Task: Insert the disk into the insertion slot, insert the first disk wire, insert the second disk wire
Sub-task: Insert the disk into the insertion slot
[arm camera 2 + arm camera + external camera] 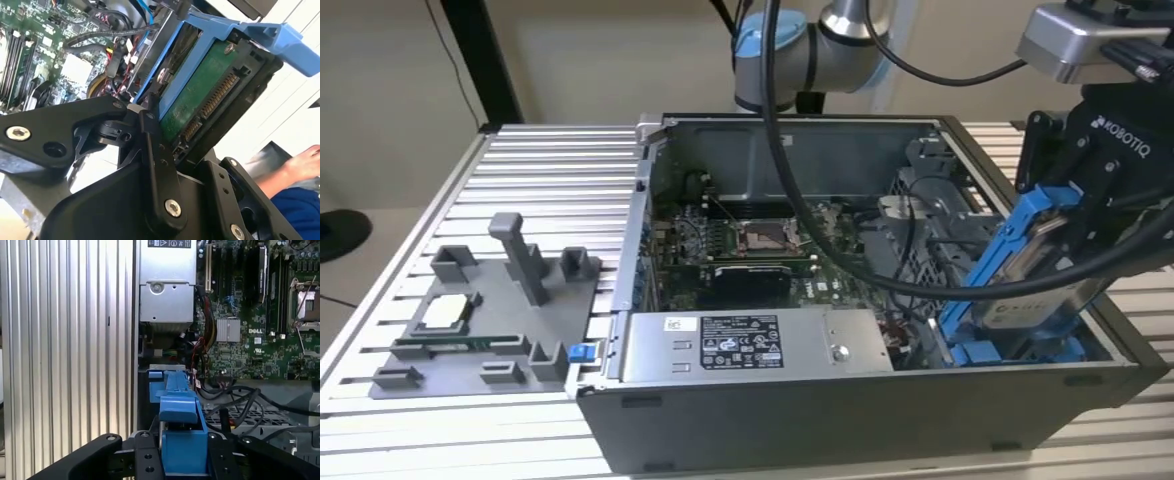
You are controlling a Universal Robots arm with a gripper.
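Exterior view: the end effector [1091,235] clamps the disk [1034,275], tilted just above the insertion slot [987,352] in the computer case [854,420] on the ribbed metal bench [547,170]. Second wrist view: its connector [220,97] is bare, so this is likely step one, needing rail alignment. First wrist view: black cables [240,395] lie inside the case.

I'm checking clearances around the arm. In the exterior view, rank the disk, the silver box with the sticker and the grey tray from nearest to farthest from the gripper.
1. Disk: clamped in the gripper, exterior view's right.
2. Silver box: inside the case, along its near wall.
3. Grey tray: outside the case, exterior view's left.
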